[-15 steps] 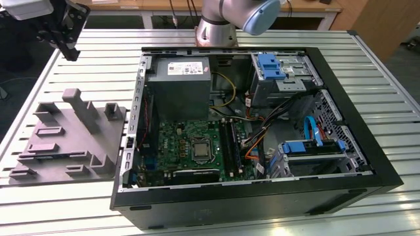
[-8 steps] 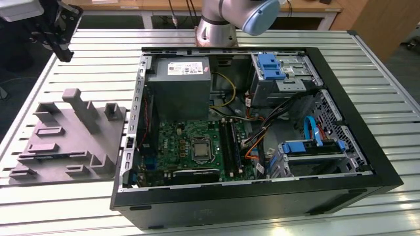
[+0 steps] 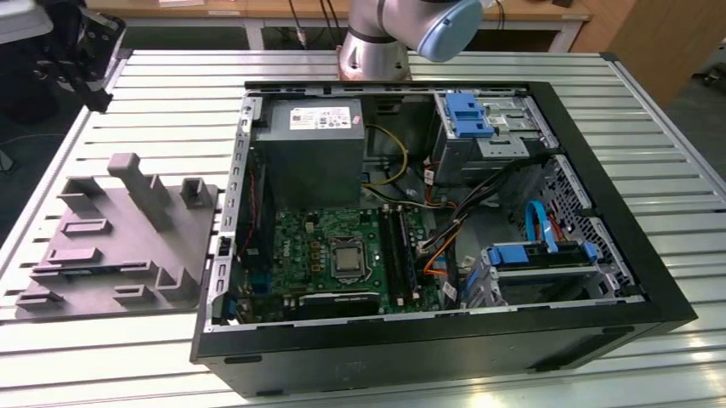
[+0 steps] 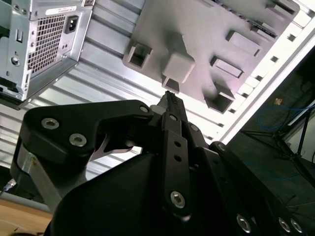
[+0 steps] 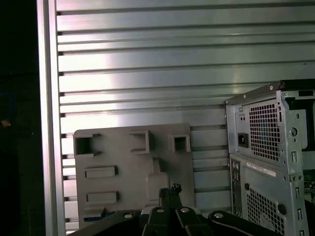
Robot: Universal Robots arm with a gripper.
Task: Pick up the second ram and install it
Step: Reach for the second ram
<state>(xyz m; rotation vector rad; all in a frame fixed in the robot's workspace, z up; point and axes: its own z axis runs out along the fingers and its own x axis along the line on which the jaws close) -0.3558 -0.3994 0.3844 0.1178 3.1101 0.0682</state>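
The second ram shows as a thin blue strip [image 3: 97,270] lying in a slot of the grey holder block [image 3: 119,234] at the exterior view's left, beside the open computer case [image 3: 227,255]. A blue sliver of it [image 5: 93,215] sits at the holder block's [image 5: 133,162] edge in the first wrist view. My gripper [image 3: 97,93] hangs over the table's far left corner, high above the holder. In both wrist views its black fingertips [image 4: 170,97] [image 5: 170,190] are pressed together with nothing between them. The black ram slots [image 3: 397,242] lie on the green motherboard inside the case.
The case holds a grey power-supply box [image 3: 309,144], a silver processor [image 3: 343,257], loose cables [image 3: 454,221] and blue drive brackets [image 3: 467,115]. The slatted metal table [image 3: 170,93] has dropping edges at left and back. My arm's base [image 3: 375,42] stands behind the case.
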